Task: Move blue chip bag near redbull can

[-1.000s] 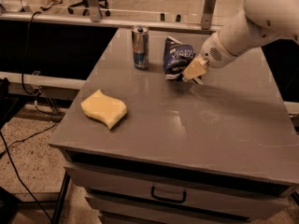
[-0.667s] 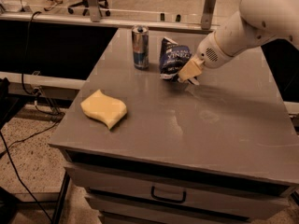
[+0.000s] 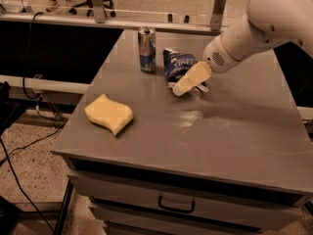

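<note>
On the far half of the grey surface [image 3: 234,131], the bag [image 3: 176,62] stands tilted, its dark navy front with white lettering facing the camera and its white edge low at the right. The pincer [image 3: 180,88] sits at the bag's lower right corner. Its 2 cream fingers [image 3: 193,77] are spread wide apart at that corner, pointing down and to the left, with the tips just above the surface. The white arm [image 3: 266,16] reaches in from the upper right, its rounded wrist just right of the bag.

The can [image 3: 146,49] stands upright just left of the bag, silver and blue with its top showing. A narrow gap of bare surface lies between them, so the 2 are near each other but not touching. Both stand toward the back edge, left of the middle.

A wavy yellow sponge [image 3: 108,113] lies flat near the front left corner, well apart from the bag and the can.

Below the front edge is a drawer with 1 dark handle [image 3: 176,205]. A black cable [image 3: 27,58] hangs down at the left side of the stand.
</note>
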Controlling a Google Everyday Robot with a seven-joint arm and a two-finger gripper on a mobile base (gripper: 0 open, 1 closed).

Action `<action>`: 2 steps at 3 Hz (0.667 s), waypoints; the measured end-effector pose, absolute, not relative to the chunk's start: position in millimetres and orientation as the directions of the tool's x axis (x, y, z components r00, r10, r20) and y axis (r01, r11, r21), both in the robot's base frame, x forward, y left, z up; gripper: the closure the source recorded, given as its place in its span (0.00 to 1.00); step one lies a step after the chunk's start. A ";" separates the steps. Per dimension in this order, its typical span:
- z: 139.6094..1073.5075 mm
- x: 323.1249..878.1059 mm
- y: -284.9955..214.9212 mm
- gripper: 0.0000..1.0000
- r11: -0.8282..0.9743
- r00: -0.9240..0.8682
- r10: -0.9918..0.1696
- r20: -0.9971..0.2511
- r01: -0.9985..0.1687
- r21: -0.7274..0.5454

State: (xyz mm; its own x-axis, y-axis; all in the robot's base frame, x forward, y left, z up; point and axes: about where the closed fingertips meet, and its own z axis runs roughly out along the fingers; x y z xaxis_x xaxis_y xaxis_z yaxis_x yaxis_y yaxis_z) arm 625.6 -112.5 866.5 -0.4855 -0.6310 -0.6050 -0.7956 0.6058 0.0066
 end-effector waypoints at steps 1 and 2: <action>882.5 628.6 -134.7 0.00 0.611 -0.480 -0.612 -0.629 -0.791 0.009; 917.5 637.5 -157.3 0.00 0.600 -0.438 -0.608 -0.662 -0.800 -0.022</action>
State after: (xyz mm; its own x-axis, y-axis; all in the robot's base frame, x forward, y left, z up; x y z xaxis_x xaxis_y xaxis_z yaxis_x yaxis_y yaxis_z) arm 637.5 -157.3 917.5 -0.4381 -0.6082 -0.6619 -0.7999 0.5997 -0.0216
